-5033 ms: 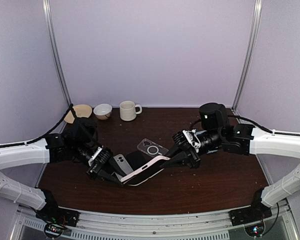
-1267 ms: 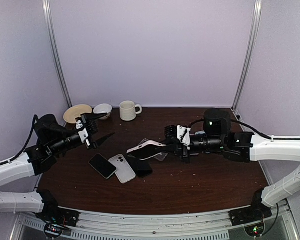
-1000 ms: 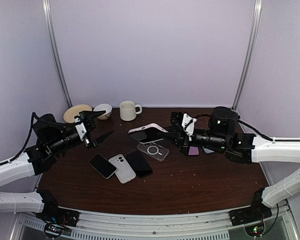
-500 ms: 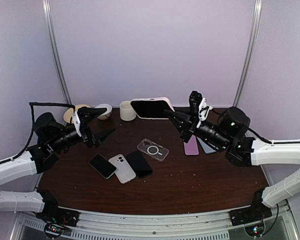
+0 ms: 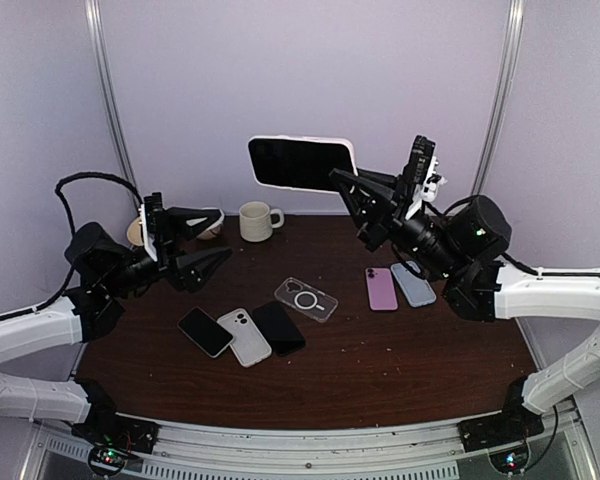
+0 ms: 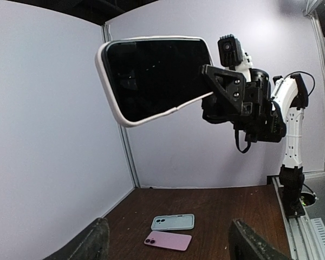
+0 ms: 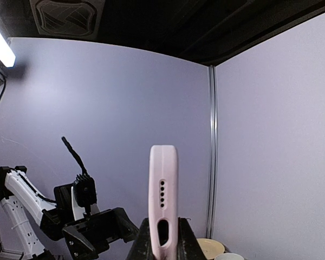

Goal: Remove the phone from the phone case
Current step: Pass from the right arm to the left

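Top external: left pincer [image 5: 223,233] hovers off the worktop [image 5: 380,370], jaws spread wider than a second ago, empty. Right pincer [image 5: 345,185] pinching the phone [image 5: 302,162] by its end, now raised high toward the back wall [image 5: 300,70]. Case [image 7: 162,179] still on; left looks set to peel it.

White arm links [image 5: 555,290], black joints [image 5: 478,232], black fingers [image 5: 202,214], looping black cable [image 5: 100,176].

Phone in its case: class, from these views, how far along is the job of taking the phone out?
Done: the right end effector grips the cased phone, held high above the table. In hand: the left end effector hangs open, apart from it. Left: the pale case wraps the phone's edge, so the whole separation remains.
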